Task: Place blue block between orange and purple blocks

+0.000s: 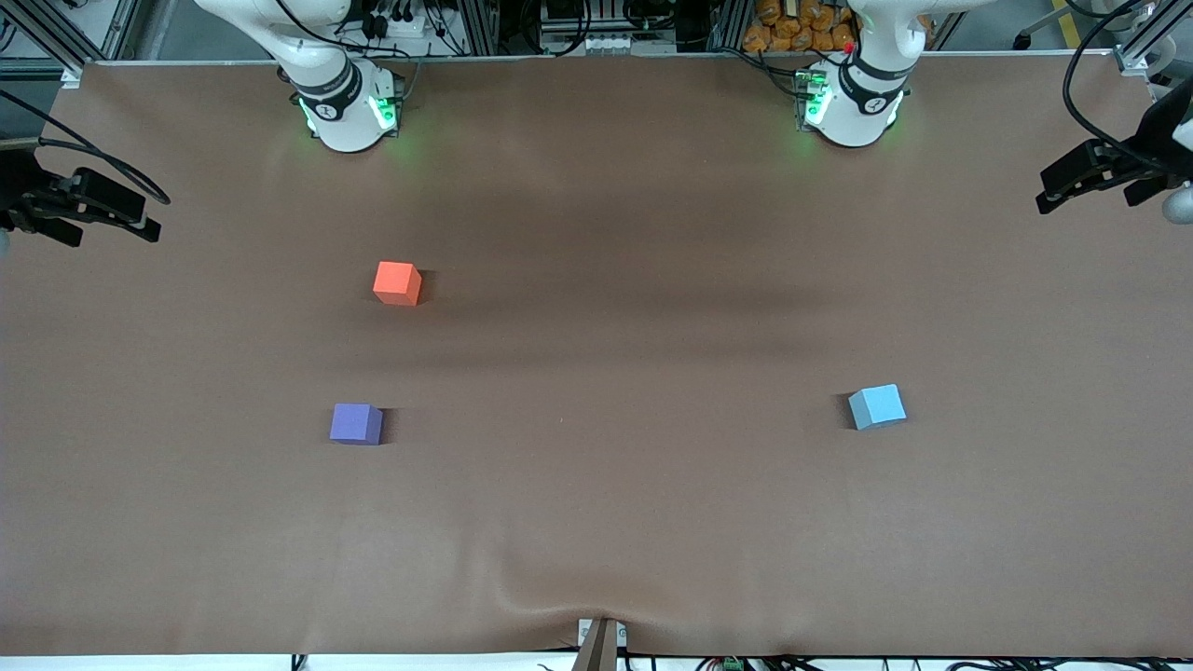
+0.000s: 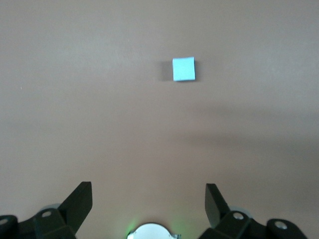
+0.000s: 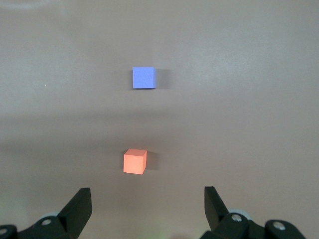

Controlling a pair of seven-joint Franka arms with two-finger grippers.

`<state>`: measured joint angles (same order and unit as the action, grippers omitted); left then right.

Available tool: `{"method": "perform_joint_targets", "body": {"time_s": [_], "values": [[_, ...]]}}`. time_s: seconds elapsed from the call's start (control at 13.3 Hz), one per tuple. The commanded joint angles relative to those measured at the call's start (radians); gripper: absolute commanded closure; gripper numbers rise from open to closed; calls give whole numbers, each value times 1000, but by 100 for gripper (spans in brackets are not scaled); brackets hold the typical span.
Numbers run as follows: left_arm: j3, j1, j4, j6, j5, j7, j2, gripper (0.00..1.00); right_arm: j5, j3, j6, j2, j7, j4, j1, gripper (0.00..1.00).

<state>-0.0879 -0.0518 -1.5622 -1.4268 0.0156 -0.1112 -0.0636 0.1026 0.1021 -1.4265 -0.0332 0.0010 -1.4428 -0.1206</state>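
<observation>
Purple block (image 1: 356, 423) nearest the camera, orange block (image 1: 397, 282) farther back, blue block (image 1: 877, 406) alone toward the left arm's end, left gripper (image 2: 148, 199) and right gripper (image 3: 147, 200) raised over the table, jaws spread wide, empty, no readable writing

- Even, fairly bright overhead light falls on the brown desk (image 1: 596, 522), without glare.
- Broad soft shadow bands cross the desk's middle.
- Each cube throws a short dark shadow.
- Green lamps glow at both arm bases.
- Wrist views look slightly soft.
</observation>
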Motion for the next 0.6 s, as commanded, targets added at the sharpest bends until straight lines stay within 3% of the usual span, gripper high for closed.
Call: {"method": "perform_joint_targets", "body": {"time_s": [0.0, 0.3, 0.53], "values": [[-18, -6, -16, 28, 7, -34, 4, 0, -14, 10, -12, 13, -13, -10, -8, 0], [-18, -2, -24, 0, -9, -39, 7, 0, -15, 10, -15, 48, -15, -59, 4, 0], [-18, -8, -32, -24, -9, -39, 10, 0, -89, 11, -26, 49, -13, -62, 7, 0]]}}
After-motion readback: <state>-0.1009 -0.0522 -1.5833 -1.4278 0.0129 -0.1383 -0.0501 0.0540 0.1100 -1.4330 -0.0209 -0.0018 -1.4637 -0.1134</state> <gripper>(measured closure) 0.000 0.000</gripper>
